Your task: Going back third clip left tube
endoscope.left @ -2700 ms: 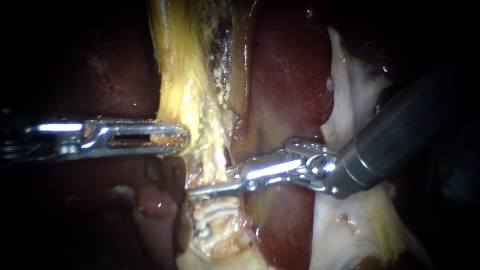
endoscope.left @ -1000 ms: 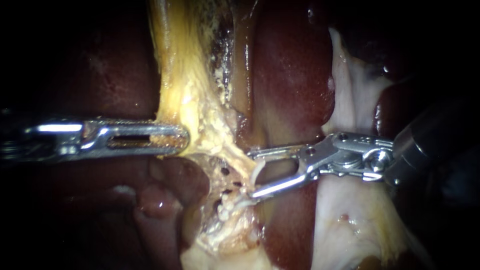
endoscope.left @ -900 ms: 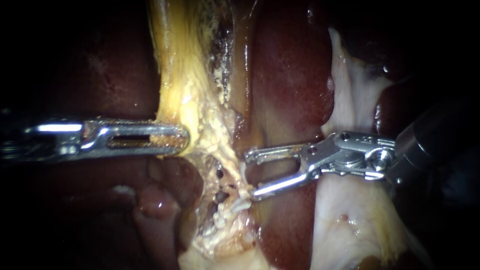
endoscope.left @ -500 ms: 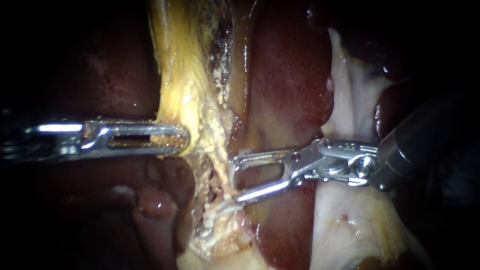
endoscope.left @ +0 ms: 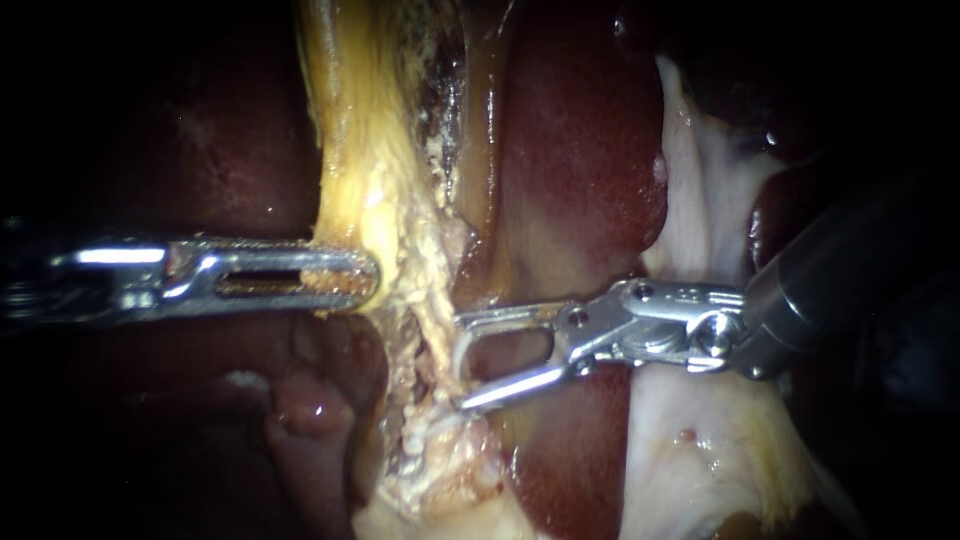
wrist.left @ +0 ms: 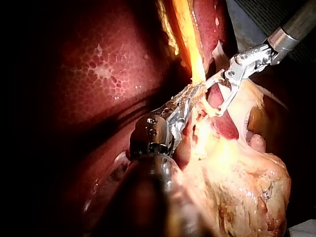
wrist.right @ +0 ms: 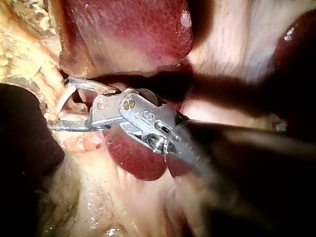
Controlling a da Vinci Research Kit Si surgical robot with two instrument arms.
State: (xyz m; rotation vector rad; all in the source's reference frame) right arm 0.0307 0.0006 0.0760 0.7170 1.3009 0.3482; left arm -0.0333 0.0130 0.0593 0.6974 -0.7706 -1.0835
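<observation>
left tool [endoscope.left: 368,276] clamped on yellow strand [endoscope.left: 345,190] | right tool [endoscope.left: 459,362] apart at pale crusty tube [endoscope.left: 420,280] | clipping not yet done

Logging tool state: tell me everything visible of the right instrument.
The right instrument is a dark shaft entering from the right, ending in a shiny metal wrist and two slender jaws. The jaws stand open, pointing at the pale crusted tissue, tips at its edge. A pale curved strand spans the tips; clip or tissue, unclear.
</observation>
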